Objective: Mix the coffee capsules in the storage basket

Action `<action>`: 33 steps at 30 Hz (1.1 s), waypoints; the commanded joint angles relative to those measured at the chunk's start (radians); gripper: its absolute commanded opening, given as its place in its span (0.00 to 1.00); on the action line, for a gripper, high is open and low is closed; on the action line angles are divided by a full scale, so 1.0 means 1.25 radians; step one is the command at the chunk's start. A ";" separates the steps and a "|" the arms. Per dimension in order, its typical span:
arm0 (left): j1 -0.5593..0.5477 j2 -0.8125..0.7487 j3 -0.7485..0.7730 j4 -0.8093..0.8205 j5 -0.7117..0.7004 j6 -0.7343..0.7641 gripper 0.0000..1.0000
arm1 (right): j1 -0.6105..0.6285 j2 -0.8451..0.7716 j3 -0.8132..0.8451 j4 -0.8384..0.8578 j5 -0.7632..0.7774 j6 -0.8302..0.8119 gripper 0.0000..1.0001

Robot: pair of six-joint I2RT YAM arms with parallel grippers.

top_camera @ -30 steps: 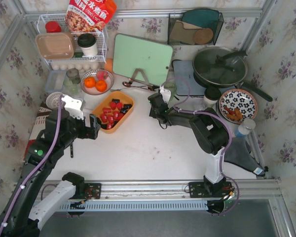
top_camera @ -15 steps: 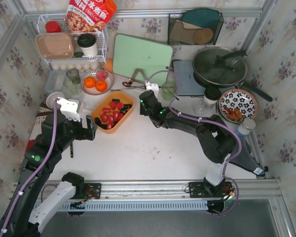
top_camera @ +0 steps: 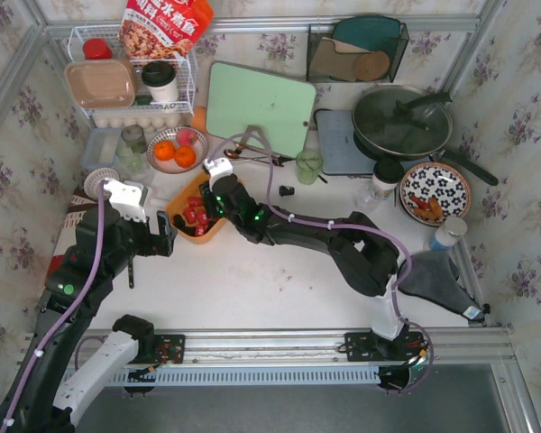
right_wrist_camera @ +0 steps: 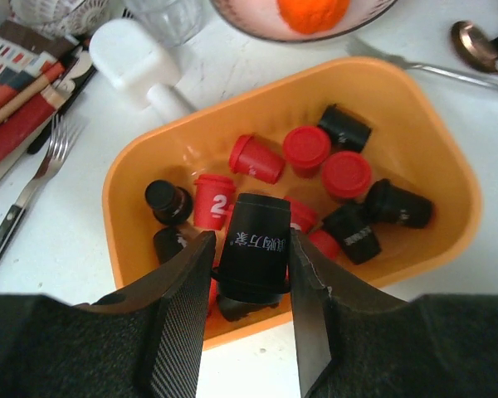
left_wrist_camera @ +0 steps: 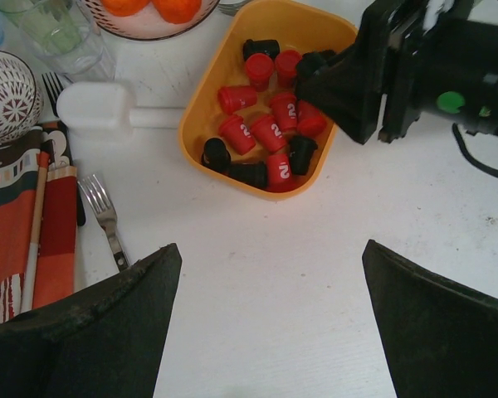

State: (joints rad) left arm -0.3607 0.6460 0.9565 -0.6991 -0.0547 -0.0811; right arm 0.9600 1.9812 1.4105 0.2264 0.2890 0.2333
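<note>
The orange-yellow storage basket [top_camera: 204, 236] sits left of the table's centre, with several red and black coffee capsules [top_camera: 193, 215] in it. My right gripper [top_camera: 209, 204] hangs over the basket's right side, shut on a black capsule [right_wrist_camera: 257, 253] held above the pile. The right wrist view shows the basket's rim [right_wrist_camera: 448, 166] and red capsules [right_wrist_camera: 212, 199] lying beside black ones below the gripper [right_wrist_camera: 251, 278]. My left gripper [top_camera: 165, 233] is open and empty over bare table just left of the basket. In its view [left_wrist_camera: 270, 253] the basket [left_wrist_camera: 201, 99] lies ahead.
A bowl of oranges [top_camera: 176, 149], a glass [left_wrist_camera: 58, 33] and a white block [left_wrist_camera: 95, 108] stand behind and left of the basket. A fork [left_wrist_camera: 106, 217] and a striped cloth [left_wrist_camera: 17, 215] lie at left. A green board [top_camera: 260, 106], pan [top_camera: 401, 122] and patterned plate [top_camera: 435, 192] stand further back and right.
My right arm has swung left from the table's middle to over the basket. My left gripper drew back a little to the left and then held still.
</note>
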 commanded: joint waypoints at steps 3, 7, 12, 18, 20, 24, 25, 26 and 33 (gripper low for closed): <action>0.001 0.001 -0.002 0.028 0.000 0.003 0.92 | 0.004 0.033 0.014 0.020 -0.098 0.010 0.47; 0.003 0.004 -0.002 0.029 0.000 0.002 0.93 | 0.004 0.027 0.009 0.005 -0.103 0.001 0.57; 0.006 0.007 -0.002 0.030 0.001 0.002 0.93 | 0.004 0.002 -0.015 0.008 -0.070 -0.023 0.67; 0.010 0.010 -0.001 0.031 0.008 -0.001 0.92 | -0.005 -0.020 -0.036 0.007 0.058 -0.055 0.64; 0.011 0.011 0.000 0.032 0.010 0.000 0.93 | -0.016 -0.026 -0.044 0.004 0.116 -0.045 0.63; 0.013 0.012 -0.001 0.031 0.015 -0.001 0.92 | -0.057 -0.038 -0.062 -0.015 0.168 -0.009 0.62; 0.013 0.012 -0.001 0.031 0.016 -0.001 0.92 | -0.069 -0.039 -0.068 -0.016 0.173 0.002 0.63; 0.013 0.012 -0.001 0.032 0.018 -0.002 0.92 | -0.084 -0.041 -0.075 -0.018 0.173 0.014 0.63; 0.014 0.014 -0.001 0.033 0.023 -0.001 0.93 | -0.182 -0.035 -0.114 -0.031 0.118 0.055 0.71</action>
State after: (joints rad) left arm -0.3443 0.6613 0.9546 -0.6991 -0.0364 -0.0814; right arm 0.7727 1.9366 1.2827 0.1867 0.4530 0.2615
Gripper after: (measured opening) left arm 0.925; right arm 0.690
